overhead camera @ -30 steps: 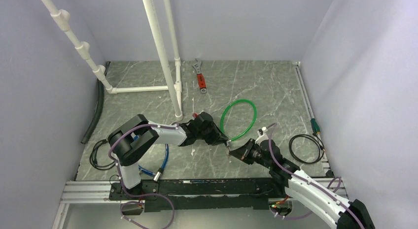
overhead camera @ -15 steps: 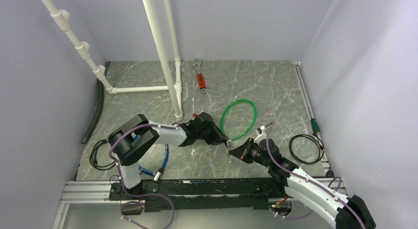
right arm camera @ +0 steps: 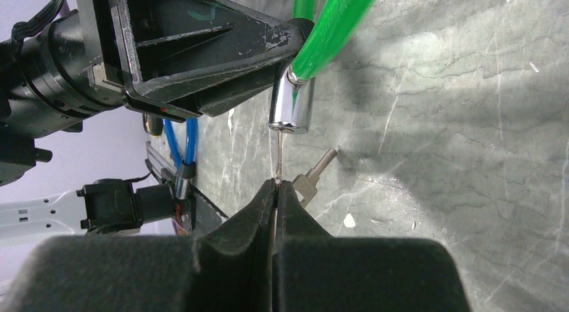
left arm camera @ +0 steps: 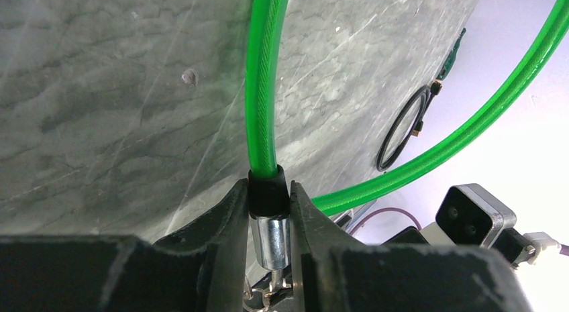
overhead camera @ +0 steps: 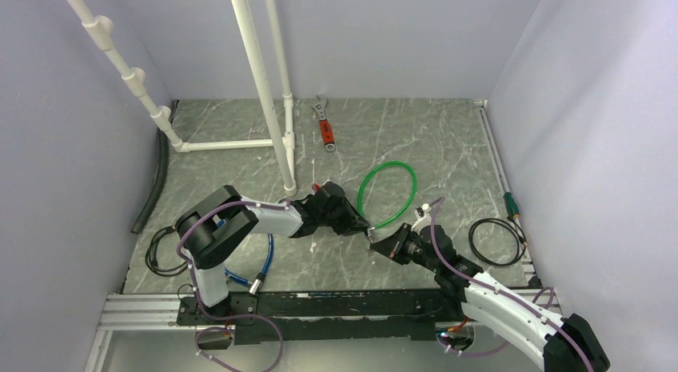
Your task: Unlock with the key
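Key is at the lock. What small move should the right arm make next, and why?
Probably ease the key slightly further into the silver lock cylinder. The right pincer is shut on it, its tip meets the cylinder's face, yet most of the blade is bare. The left pincer clamps the end of the green cable, so the lock looks steady.

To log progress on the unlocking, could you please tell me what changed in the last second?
The right gripper, shut on the key, edged slightly toward the lock. The left gripper kept clamping the lock of the green cable; nothing else moved.
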`<state>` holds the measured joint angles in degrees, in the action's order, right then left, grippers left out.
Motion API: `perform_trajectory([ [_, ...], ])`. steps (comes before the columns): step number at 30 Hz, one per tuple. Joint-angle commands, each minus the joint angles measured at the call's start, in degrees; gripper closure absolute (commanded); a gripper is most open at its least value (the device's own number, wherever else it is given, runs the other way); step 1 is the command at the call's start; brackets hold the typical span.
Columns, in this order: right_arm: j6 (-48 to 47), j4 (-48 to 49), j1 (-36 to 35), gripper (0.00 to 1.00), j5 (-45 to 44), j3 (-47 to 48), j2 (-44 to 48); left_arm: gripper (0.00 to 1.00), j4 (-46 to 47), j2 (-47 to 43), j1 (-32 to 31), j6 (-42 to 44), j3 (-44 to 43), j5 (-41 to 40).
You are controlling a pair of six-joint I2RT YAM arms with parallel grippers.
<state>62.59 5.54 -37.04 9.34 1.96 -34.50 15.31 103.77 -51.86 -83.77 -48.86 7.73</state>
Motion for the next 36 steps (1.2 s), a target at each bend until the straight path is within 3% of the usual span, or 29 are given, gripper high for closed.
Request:
perform_trajectory([
  [1, -0.04, 5.20, 0.21, 1.00, -1.17, 1.96, -0.60, 1.00, 3.41, -0.10, -0.15, -1.21, 0.05, 1.77],
  [36, 5.59, 3.35, 0.76, 1.00, -7.42, 1.12, 0.24, 1.00, 5.70, -0.34, -0.37, -2.19, 1.74, 1.77],
])
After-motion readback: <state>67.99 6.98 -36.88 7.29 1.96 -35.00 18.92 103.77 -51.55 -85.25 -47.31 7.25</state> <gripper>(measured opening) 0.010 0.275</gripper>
